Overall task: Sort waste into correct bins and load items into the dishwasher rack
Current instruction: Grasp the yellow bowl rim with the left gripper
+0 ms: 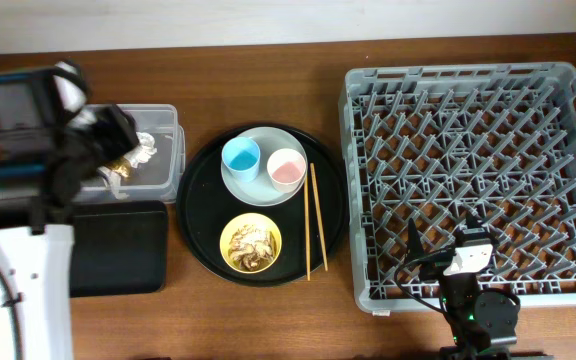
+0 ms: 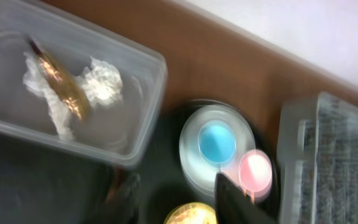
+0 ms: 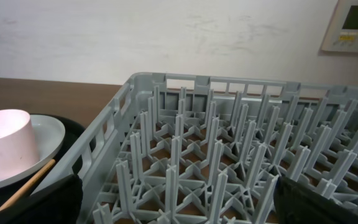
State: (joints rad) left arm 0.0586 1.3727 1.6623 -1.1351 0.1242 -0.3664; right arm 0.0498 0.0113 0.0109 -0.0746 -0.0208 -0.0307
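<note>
The rack [image 1: 468,75] is grey, its pegs forming a regular grid. The table [image 1: 268,320] is brown wood-grain. The round tray [image 1: 196,225] is black. On it are a pale grey-blue plate [image 1: 264,187], a blue cup [image 1: 240,156], a pink cup [image 1: 286,167], a yellow bowl [image 1: 226,240] of beige scraps [image 1: 253,245], and light wooden chopsticks [image 1: 315,220]. The clear tub [image 1: 176,160] holds white tissue [image 2: 101,84] and a shiny gold wrapper [image 2: 64,87]. The flat tray [image 1: 118,250] is black.

**Tight room beside the chopsticks**

The clear tub [image 1: 166,160] is overhung at its left by the left arm [image 1: 73,160]; its right end is left open from above. The chopsticks [image 1: 315,225] are flanked by the plate [image 1: 264,192] and yellow bowl [image 1: 273,240], and by the dishwasher rack [image 1: 356,200] wall just beyond the rim of the round black tray [image 1: 336,200].
</note>
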